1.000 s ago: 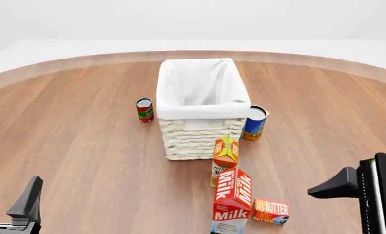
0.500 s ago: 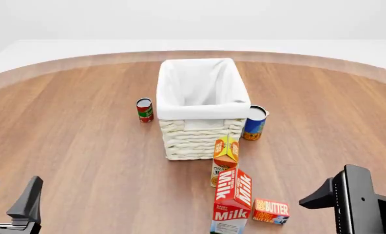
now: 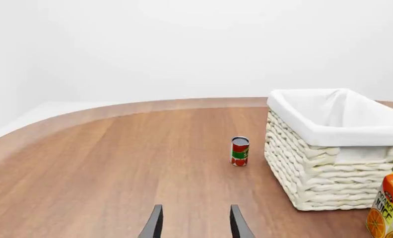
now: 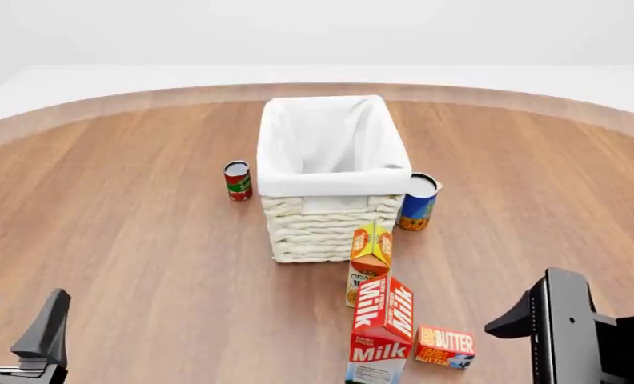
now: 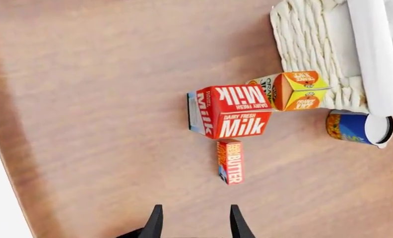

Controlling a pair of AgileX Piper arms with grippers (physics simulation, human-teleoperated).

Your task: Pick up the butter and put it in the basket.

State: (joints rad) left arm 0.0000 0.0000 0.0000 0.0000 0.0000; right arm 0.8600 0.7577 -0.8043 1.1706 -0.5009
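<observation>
The butter (image 4: 445,346), a small flat red and orange box, lies on the wooden table near the front edge, just right of the milk carton. In the right wrist view the butter (image 5: 230,161) lies ahead of my right gripper (image 5: 194,223), which is open and holds nothing. From the front, the right gripper (image 4: 541,324) hovers to the right of the butter. The basket (image 4: 323,228), cream wicker with a white lining, stands at the table's middle, and its wall also shows as basket (image 3: 309,173) and basket (image 5: 309,44). My left gripper (image 4: 13,320) sits open at the front left, seen too as left gripper (image 3: 195,225).
A tall red milk carton (image 4: 381,328) stands left of the butter. An orange juice carton (image 4: 371,252) stands between it and the basket. A red can (image 4: 238,181) stands left of the basket, a blue can (image 4: 418,202) to its right.
My right gripper has moved left, closer to the butter. The left arm and all objects have stayed put.
</observation>
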